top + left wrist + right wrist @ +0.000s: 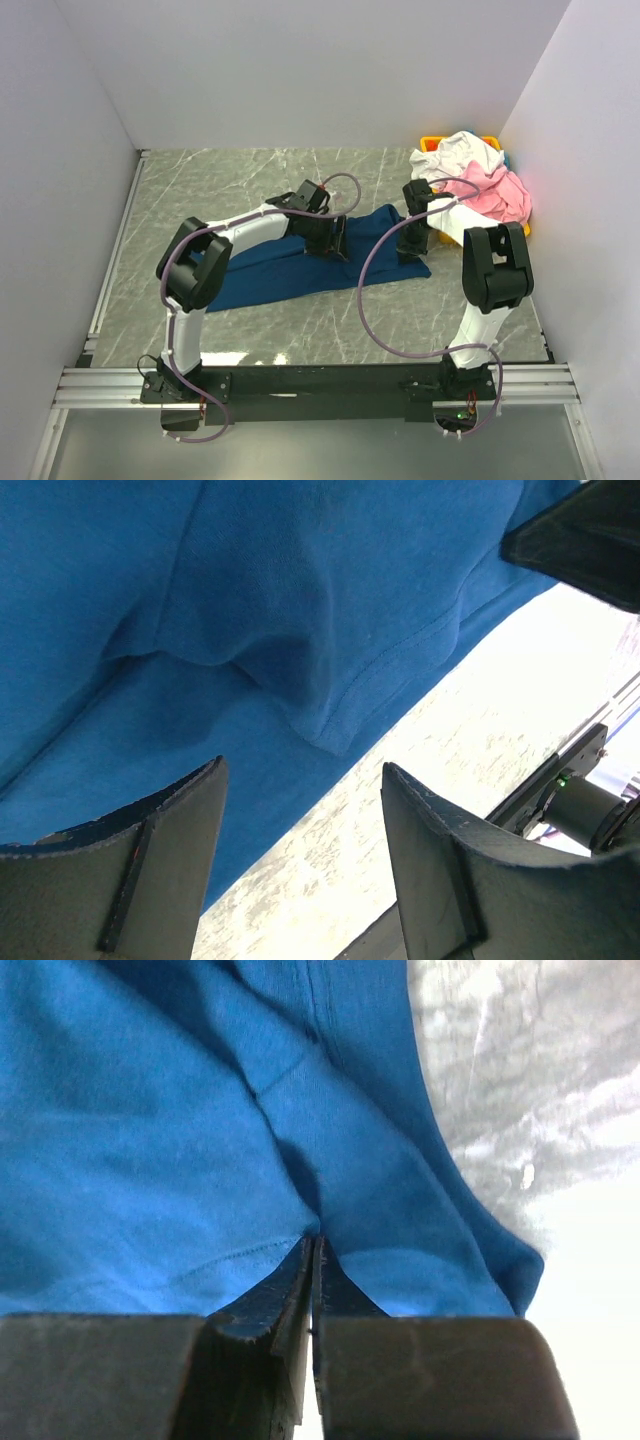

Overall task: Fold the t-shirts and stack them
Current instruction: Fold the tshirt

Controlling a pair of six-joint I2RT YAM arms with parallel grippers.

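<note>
Where the two arms reach out from the near edge of the desk [300, 335], the navy t-shirt [280, 272] lies spread across the middle, rumpled in places. The left pincer [300, 770] hangs just over a hemmed edge of it, jaws wide apart and gripping nothing. The right pincer [315, 1245] is pressed together on a pinch of the shirt's right side. Farther off, in the right corner, the white t-shirt [465, 155] and the pink t-shirt [505, 195] lie heaped in a yellow bin [430, 143].
</note>
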